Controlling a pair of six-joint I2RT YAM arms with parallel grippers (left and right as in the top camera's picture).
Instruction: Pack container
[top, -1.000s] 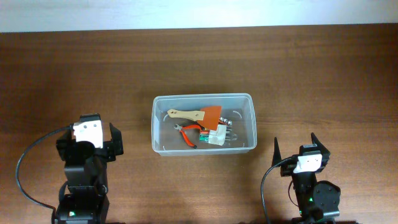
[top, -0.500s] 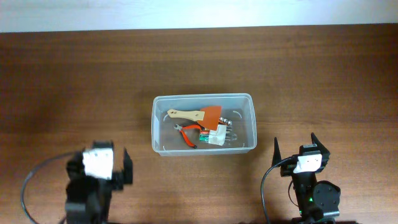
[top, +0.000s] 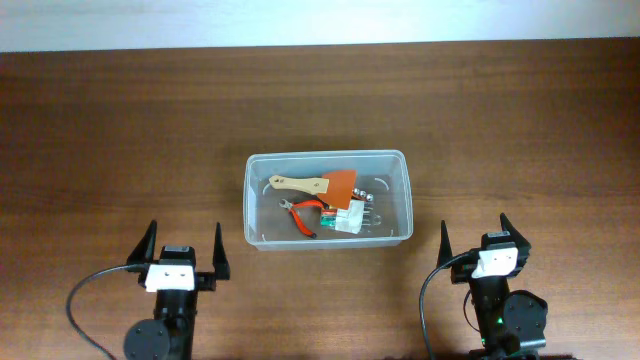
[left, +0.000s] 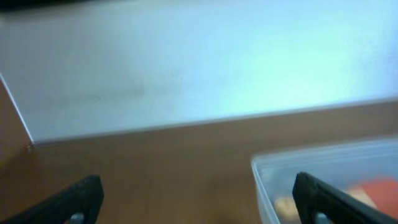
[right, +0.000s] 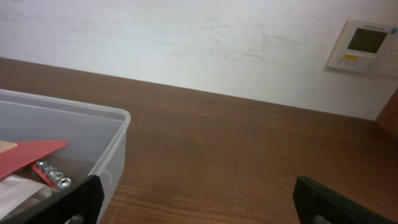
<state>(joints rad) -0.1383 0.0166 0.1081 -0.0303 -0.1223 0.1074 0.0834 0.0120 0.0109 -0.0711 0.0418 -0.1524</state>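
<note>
The clear plastic container (top: 400, 165) stands at the table's middle. Inside lie a wooden-handled orange scraper (top: 322, 185), red-handled pliers (top: 305, 216), a white and green packet (top: 346, 219) and small metal bolts (top: 368, 198). My left gripper (top: 184, 248) is open and empty at the front left, apart from the container; the left wrist view shows the tub's corner (left: 264, 174) at right. My right gripper (top: 474, 237) is open and empty at the front right; the right wrist view shows the tub's corner (right: 118, 134) at left.
The brown wooden table (top: 120, 130) ends at a white wall at the back. A wall thermostat (right: 362, 45) shows in the right wrist view.
My left arm has drawn back toward the table's front edge and now points its open fingers at the back. The right arm and the container's contents have not moved.
</note>
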